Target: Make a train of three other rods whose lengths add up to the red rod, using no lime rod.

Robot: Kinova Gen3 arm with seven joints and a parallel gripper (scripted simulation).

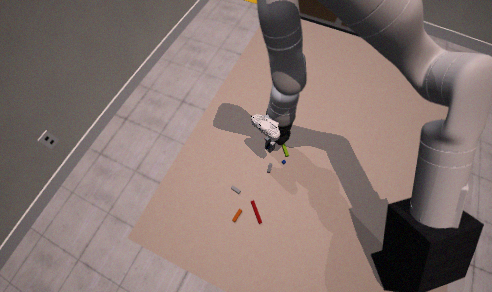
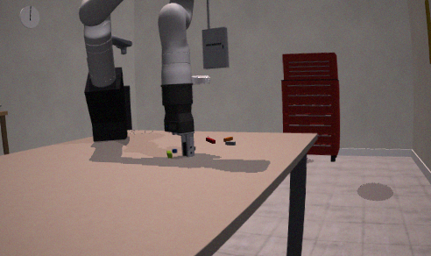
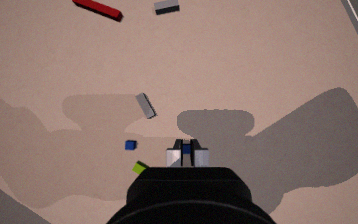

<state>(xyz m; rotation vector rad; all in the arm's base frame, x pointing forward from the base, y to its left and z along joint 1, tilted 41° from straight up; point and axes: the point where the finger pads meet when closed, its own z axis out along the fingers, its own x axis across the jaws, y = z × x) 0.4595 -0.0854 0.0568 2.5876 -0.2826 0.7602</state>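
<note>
A: Right, gripper point(image 3: 186, 150) state?

B: We see the fingers nearly together, pinching a small blue rod point(image 3: 186, 148). It shows as a blue sliver in the gap in the wrist view. The gripper hangs low over the table point(image 2: 251, 167); we cannot tell whether the held rod touches the surface.

A: Other rods, relative to the gripper?

B: We use the top view. A lime rod point(image 1: 285, 150) lies just beside the fingers, partly under the wrist. A second blue rod point(image 1: 283, 162) lies just past the lime rod's end, loose on the table. A grey rod point(image 1: 269, 168) is near it, on the side of the red rod.

A: And the red one?

B: The red rod point(image 1: 256, 212) lies well apart from the gripper, flat on the table. An orange rod point(image 1: 237, 215) sits near it, apart from it and angled the other way. Another grey rod point(image 1: 235, 190) lies between that pair and the gripper.

A: Anything lined up?

B: No. We see no two rods end to end.
</note>
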